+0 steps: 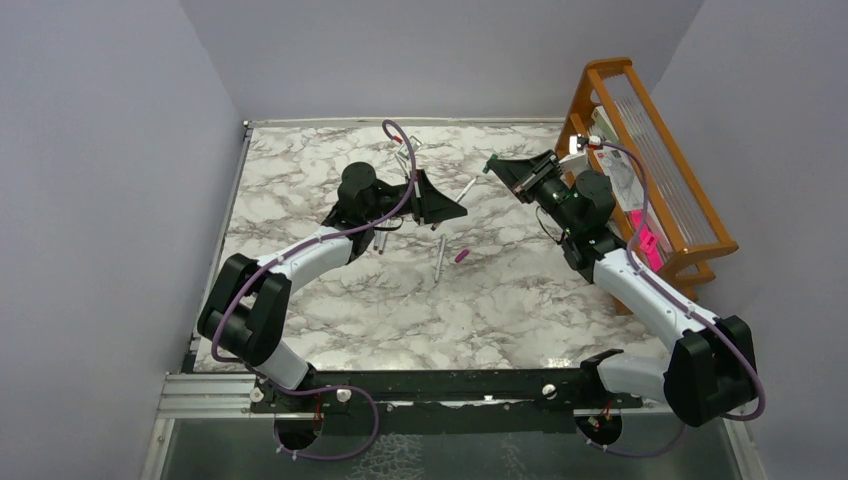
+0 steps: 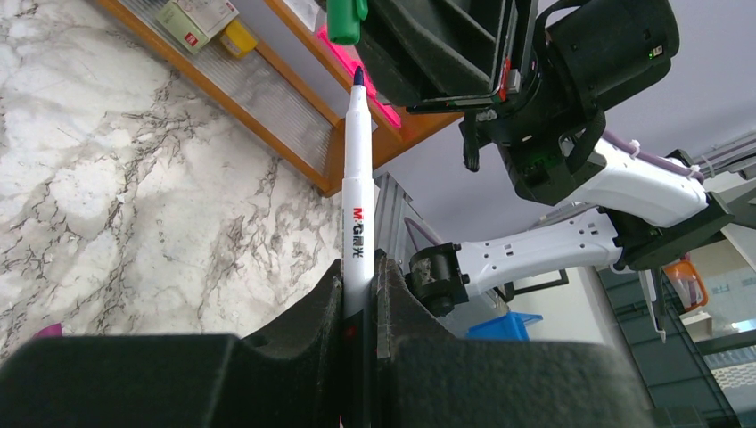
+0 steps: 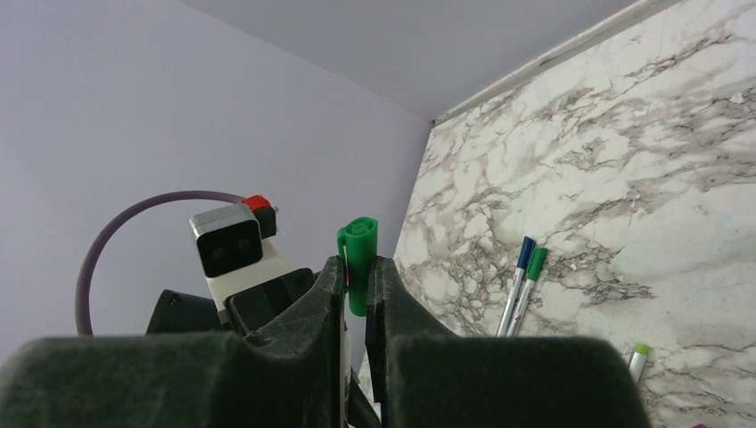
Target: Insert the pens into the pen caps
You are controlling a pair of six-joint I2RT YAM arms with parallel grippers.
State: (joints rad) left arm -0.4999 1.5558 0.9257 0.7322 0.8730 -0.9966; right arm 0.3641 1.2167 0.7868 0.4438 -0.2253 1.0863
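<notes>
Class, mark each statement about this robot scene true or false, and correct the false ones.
1. The left fingers grip a white pen. True.
2. The right fingers grip a magenta cap. False: they grip a green cap.
3. The pen's tip is already inside the green cap. False: it is just short of the cap's opening.
4. A magenta cap lies on the table. True.
5. The wooden rack stands at the table's left side. False: it stands at the right side.
</notes>
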